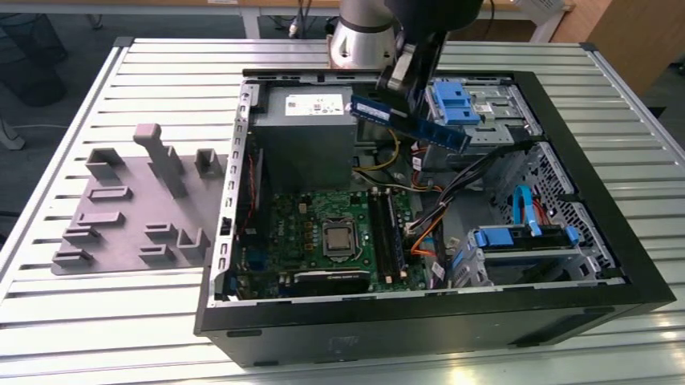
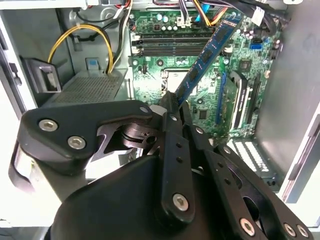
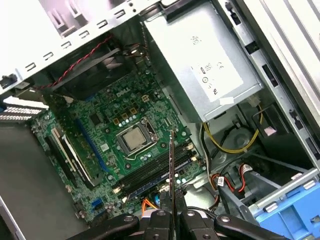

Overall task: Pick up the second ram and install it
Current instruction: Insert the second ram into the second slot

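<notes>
Second ram (image 2: 207, 52) is clamped near its middle between my gripper (image 2: 172, 107) fingers, its blue length sticking out beyond the fingertips and hanging in the air above the open computer case (image 1: 428, 309). In the exterior view I see the stick (image 1: 412, 120) tilted, up over the case's back half, between the grey power supply (image 1: 310, 128) and the blue drive-bay latch (image 1: 455, 104), clear of everything below it. I judge it is held near the middle so that the long contact edge stays free to go down into a slot.

Looking past the fingers in the first wrist view, the stick shows edge-on as a thin dark line (image 3: 171, 165) above the motherboard (image 3: 115, 145). Just beyond its tip run the long black memory slots (image 3: 155, 172), beside the processor socket (image 3: 134, 139). I cannot tell from here whether one slot already carries a module.

Farther off, the yellow cable (image 3: 235, 145) loops by the power supply, near my path. Outside the case, on the slatted table (image 1: 139, 313), sits the grey parts holder (image 1: 134, 212), toward the exterior view's left edge.
</notes>
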Available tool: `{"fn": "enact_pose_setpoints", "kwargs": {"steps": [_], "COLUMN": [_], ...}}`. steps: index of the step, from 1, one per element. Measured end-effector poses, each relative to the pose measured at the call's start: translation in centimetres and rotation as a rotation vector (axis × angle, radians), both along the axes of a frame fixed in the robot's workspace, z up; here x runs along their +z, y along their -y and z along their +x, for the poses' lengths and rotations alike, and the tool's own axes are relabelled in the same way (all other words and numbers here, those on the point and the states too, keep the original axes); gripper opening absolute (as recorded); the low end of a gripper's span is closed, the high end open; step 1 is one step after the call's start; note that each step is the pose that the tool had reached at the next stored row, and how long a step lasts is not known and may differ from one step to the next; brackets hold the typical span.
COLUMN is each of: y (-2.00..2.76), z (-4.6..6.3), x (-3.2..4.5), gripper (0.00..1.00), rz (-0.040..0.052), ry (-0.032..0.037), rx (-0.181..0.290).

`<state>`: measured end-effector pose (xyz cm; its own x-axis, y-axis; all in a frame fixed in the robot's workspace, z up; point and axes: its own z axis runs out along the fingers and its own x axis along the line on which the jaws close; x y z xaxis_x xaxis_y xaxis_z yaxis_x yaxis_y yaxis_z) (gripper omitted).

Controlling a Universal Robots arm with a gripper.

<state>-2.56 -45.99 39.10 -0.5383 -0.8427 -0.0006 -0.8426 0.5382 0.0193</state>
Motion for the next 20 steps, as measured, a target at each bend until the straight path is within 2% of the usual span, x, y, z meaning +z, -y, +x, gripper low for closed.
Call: {"fn": "enact_pose_setpoints", "kwargs": {"steps": [20], "y": [0.0], "z": [0.0], "x": [-0.24], "gripper": [0.14], "rz": [0.0], "ry": [0.0], "rx": [-0.219]}}
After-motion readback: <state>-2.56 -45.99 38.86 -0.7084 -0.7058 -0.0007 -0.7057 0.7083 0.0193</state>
